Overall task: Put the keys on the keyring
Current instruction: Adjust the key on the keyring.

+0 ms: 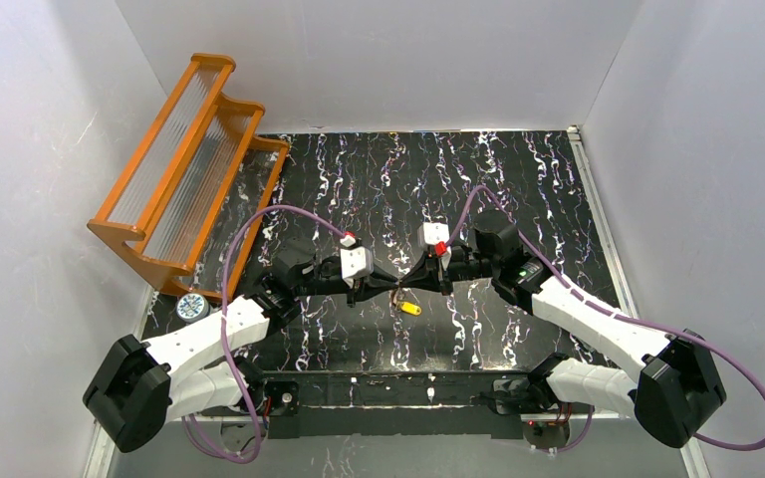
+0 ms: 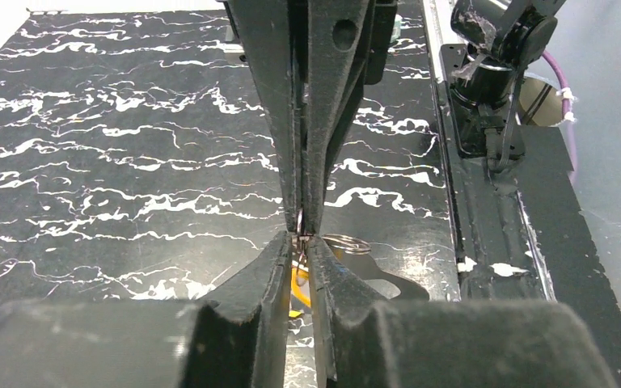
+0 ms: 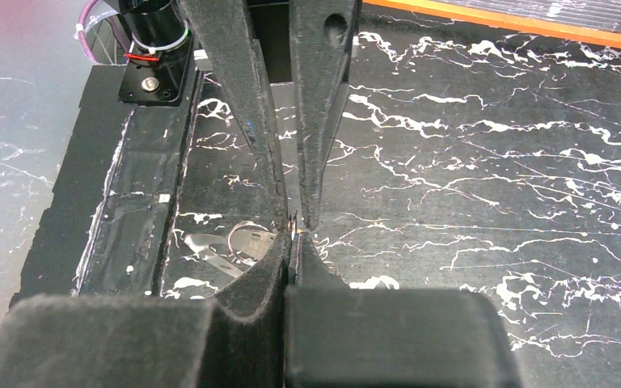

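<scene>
Mid-frame, right gripper (image 1: 405, 288), jaws pressed together, meets left gripper (image 1: 389, 290), grip unclear; small yellow-headed silver key (image 1: 410, 308) hangs just below.

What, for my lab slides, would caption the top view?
Left gripper and right gripper meet tip to tip; one yellow key hangs from their tips.

Your left gripper (image 1: 388, 289) and right gripper (image 1: 408, 283) meet tip to tip over the middle of the table (image 1: 518, 179). One key (image 1: 410, 308) hangs from their tips, toward the near edge. The rack (image 1: 184, 164) sits back left.
</scene>
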Controlling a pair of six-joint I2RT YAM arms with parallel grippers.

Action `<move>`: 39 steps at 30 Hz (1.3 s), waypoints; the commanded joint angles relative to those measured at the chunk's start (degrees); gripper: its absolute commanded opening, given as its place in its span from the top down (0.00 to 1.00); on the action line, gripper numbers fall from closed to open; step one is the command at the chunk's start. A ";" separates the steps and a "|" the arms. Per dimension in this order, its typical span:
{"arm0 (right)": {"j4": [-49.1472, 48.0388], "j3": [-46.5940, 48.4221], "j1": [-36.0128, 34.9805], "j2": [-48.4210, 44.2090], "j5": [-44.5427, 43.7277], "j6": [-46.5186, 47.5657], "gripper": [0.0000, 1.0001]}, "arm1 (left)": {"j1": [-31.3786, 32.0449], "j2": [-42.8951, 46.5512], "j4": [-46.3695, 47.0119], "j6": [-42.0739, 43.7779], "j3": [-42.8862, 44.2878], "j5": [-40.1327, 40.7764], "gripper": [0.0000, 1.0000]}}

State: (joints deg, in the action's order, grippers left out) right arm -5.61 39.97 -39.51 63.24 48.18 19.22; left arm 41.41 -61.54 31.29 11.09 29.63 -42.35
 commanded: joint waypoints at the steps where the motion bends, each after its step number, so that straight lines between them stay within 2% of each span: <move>1: -3.09 1.30 -0.33 -1.25 1.13 -0.50 0.99 | 0.29 -0.25 1.50 -1.07 1.13 1.31 0.93; 3: -3.01 1.26 -0.32 -1.19 1.06 -0.50 0.99 | 0.31 -0.13 0.93 -1.20 1.34 2.32 1.00; 7: -3.01 1.14 -0.33 -1.46 -0.24 -0.55 0.99 | 0.33 0.43 -4.39 -0.54 3.34 5.59 1.00; 8: -3.01 1.17 -0.33 -1.50 -0.65 -0.59 0.95 | 0.26 0.45 -6.51 0.00 4.44 6.21 1.00; 12: -3.17 1.63 -0.35 -1.85 -2.26 -0.27 0.64 | 0.33 -0.34 -19.79 3.88 10.91 7.85 1.00; 14: -3.38 1.92 -0.32 -2.02 -2.66 -0.20 0.54 | 0.32 -1.23 -27.02 6.02 14.88 8.85 1.00; 17: -4.01 2.17 -0.31 -2.12 -3.26 -0.83 0.45 | 0.34 -3.47 -38.97 9.59 21.93 10.23 1.00; 20: -6.75 1.73 -0.32 -2.42 -4.23 -3.12 0.40 | 0.28 -6.69 -50.31 12.99 28.40 12.10 1.00; 22: -12.47 0.12 -0.34 -2.87 -5.99 -8.38 0.39 | 0.29 -8.50 -56.87 14.92 32.65 14.39 1.00; 25: -23.82 -3.93 -0.32 -3.66 -8.13 -16.91 0.33 | 0.50 -10.77 -66.44 19.48 38.07 17.60 1.00; 27: -29.08 -6.03 -0.31 -3.61 -9.86 -20.45 0.32 | 0.52 -11.89 -70.64 22.40 41.07 19.10 1.00; 29: -30.33 -6.32 -0.31 -2.88 -10.40 -21.49 0.32 | 0.68 -12.76 -73.29 24.14 43.30 20.27 1.00; 35: -34.86 -6.05 -0.31 0.46 -8.46 -22.43 0.46 | 1.23 -16.14 -78.95 26.32 49.41 20.87 1.00; 39: -40.93 -6.56 -0.37 3.37 -6.73 -25.44 0.51 | 1.66 -17.37 -79.59 26.17 50.84 19.70 1.00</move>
State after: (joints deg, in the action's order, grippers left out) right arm -36.47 33.71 -39.51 64.55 39.59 -2.44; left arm 42.46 -78.63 -44.07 35.77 77.97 -21.78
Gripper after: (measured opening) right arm 0.507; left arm 0.017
